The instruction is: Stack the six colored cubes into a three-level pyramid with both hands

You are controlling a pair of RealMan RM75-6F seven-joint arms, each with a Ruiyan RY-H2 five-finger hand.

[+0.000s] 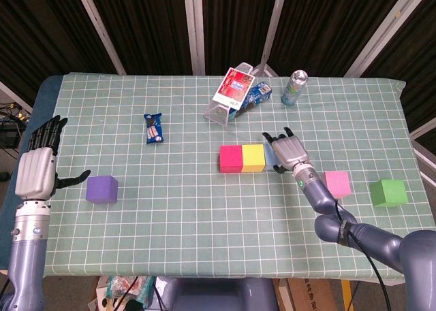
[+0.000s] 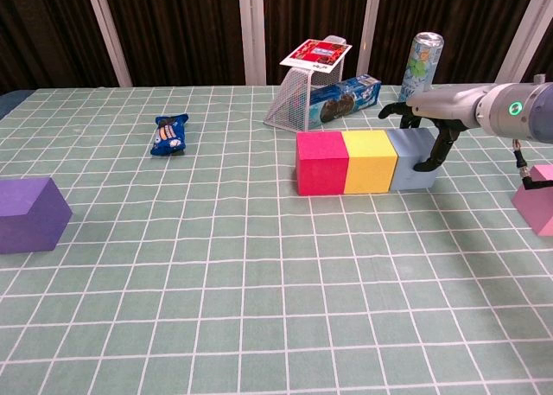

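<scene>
Red cube, yellow cube and light blue cube stand touching in a row at mid-table. My right hand lies over the blue cube, fingers behind it and thumb down its front right face, gripping it. The pink cube and green cube sit to the right. At the left, the purple cube rests beside my left hand, which hangs open with its thumb pointing at the cube and not touching it.
A tipped wire holder with a red card, a blue biscuit pack and a drink can stand behind the row. A blue snack packet lies at back left.
</scene>
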